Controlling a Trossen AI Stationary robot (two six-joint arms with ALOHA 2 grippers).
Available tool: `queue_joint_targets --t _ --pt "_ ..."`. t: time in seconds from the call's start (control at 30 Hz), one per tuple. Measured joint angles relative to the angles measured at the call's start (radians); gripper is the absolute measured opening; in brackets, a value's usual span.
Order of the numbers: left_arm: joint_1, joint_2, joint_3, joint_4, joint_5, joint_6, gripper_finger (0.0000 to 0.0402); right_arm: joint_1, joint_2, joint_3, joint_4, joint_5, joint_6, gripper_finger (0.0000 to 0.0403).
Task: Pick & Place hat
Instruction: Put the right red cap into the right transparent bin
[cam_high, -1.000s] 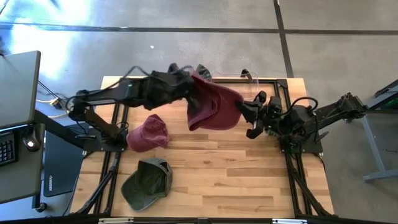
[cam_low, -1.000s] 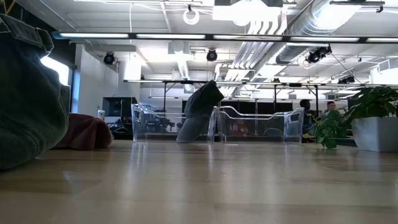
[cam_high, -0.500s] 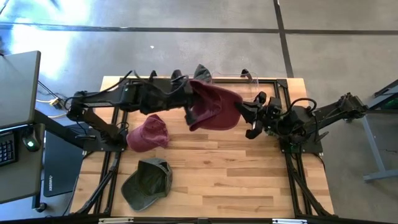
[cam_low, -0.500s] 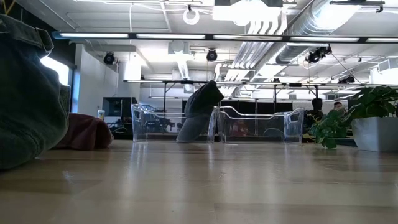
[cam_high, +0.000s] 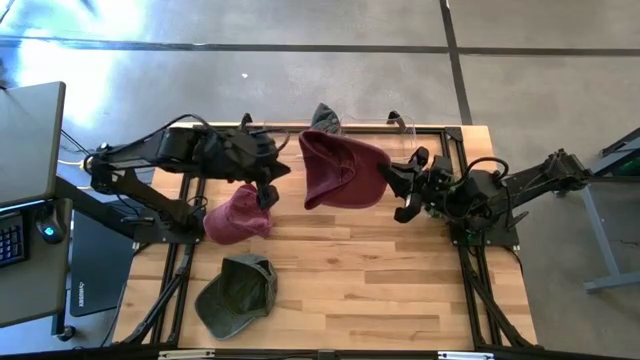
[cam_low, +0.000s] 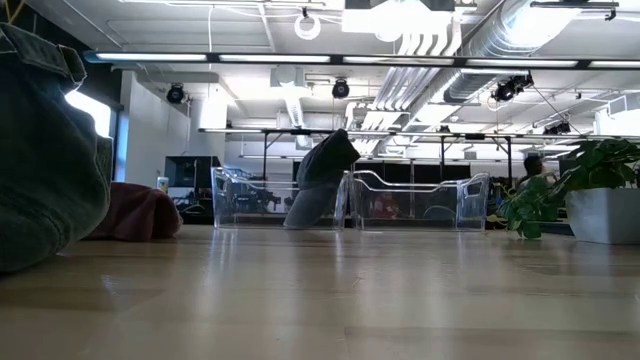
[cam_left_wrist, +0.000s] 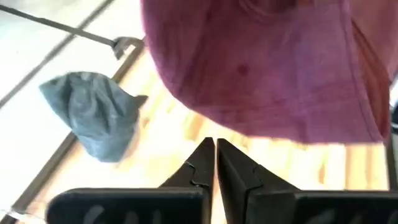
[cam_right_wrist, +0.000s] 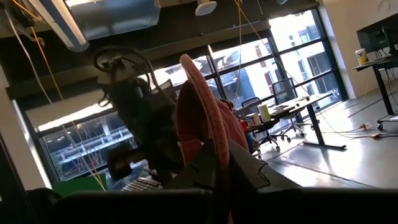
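Gripping maroon hat (cam_high: 345, 172) edge: right claw (cam_high: 395, 190).

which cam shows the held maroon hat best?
High view: the held maroon hat shows whole, pinched at its edge by the right gripper. Left wrist view shows only its underside; right wrist view shows it edge-on; the low view doesn't show it.

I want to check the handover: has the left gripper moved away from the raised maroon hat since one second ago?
Yes. In the high view the left gripper has pulled back leftward, off the raised maroon hat, toward the maroon hat lying on the table.
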Motion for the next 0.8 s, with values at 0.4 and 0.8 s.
queue_joint_targets --t 0.4,0.8 --pt "0.109 -0.07 -0.35 0.385 0.288 -0.069 0.0247 0.017 0.0 0.0 -0.003 -0.011 0.003 0.0008" --pt "0.109 -0.327 -0.872 1.188 0.354 -0.23 0.0242 0.062 0.0 0.0 -0.003 0.045 0.0 0.0007"
